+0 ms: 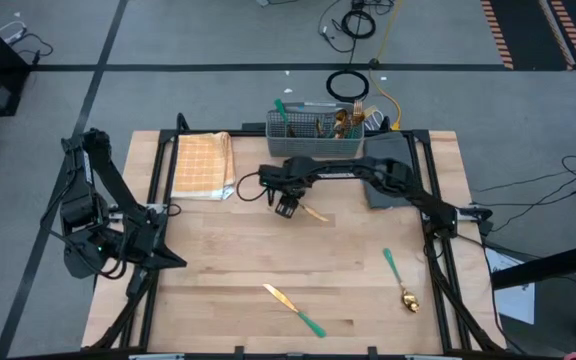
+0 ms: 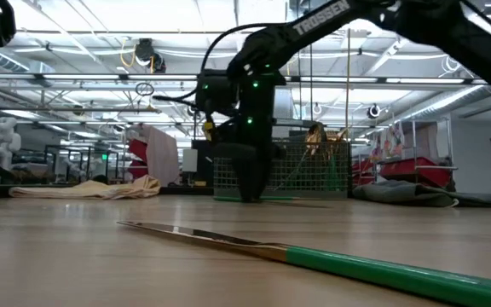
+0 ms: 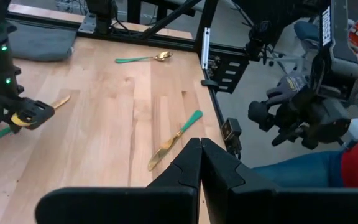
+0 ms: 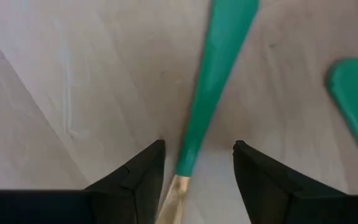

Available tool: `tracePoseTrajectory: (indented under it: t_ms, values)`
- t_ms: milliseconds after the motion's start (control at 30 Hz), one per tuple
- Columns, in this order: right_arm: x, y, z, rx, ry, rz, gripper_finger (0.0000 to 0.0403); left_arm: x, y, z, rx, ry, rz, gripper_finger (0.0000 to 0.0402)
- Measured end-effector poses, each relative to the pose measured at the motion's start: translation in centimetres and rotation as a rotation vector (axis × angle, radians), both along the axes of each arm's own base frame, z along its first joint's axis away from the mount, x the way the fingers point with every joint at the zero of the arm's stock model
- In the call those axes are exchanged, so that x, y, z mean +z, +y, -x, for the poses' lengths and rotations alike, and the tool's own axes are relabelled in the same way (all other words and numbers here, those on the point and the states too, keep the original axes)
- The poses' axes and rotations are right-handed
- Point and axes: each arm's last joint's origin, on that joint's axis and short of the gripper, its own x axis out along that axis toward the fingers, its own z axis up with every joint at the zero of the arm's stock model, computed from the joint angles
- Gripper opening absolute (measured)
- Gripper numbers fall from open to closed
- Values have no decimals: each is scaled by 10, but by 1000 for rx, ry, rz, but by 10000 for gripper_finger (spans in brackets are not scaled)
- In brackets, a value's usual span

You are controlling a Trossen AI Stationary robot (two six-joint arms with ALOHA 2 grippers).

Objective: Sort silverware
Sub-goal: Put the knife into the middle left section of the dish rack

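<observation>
The right end effector (image 4: pixel 197 168) hovers low over the worktop (image 1: pixel 228 250) centre, fingers spread either side of a green-handled piece (image 4: pixel 213 81) lying flat. At 12 o'clock stands the basket (image 1: pixel 313 135); a knife (image 1: pixel 294 308) lies at 6, a spoon (image 1: pixel 399 279) at 4. The left end effector (image 3: pixel 201 163), closed and empty, waits at 9

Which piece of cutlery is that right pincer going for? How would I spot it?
Start at the grey basket at the table's far edge. Just in front of it the right pincer hangs open over a teal-handled piece, its gold tip peeking out. The knife and spoon lie alone near the front.
</observation>
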Motion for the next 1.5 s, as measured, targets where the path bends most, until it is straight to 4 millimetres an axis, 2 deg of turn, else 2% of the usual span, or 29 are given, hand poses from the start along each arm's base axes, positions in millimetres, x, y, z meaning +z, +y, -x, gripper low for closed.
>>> tracePoseTrajectory:
  t_ms: [233, 300, 400, 500, 567, 700, 967, 1133, 1367, 1500]
  values:
    - [-16, -2, -11, 18, 85, -114, 179, -2, 1, 1, -2, 13, -21, 10]
    - [-18, -2, -11, 18, 91, -122, 168, -2, 1, 1, -3, 13, -21, 10]
    - [-19, -3, -11, -8, 88, -136, 123, -3, 1, 1, -3, 18, -29, 10]
    - [-19, -2, -11, -24, 84, -153, 44, -3, 2, 1, -4, 21, -36, 10]
    - [-19, -2, -11, -22, 86, -152, 15, -3, 2, 1, -4, 21, -35, 10]
    - [-19, 2, -12, -20, 80, -143, 5, -3, 2, 1, -3, 21, -35, 10]
    - [2, 20, -20, -4, 34, -44, 1, -3, 2, 1, -3, 21, -34, 10]
    - [19, 35, -31, 29, -67, -51, 2, -3, 2, 1, -4, 21, -34, 10]
    - [33, 37, -37, 44, -165, -12, 2, -3, 2, 1, -4, 22, -37, 10]
    - [36, 39, -32, 164, -108, -24, 2, -3, 2, 1, -4, 22, -36, 10]
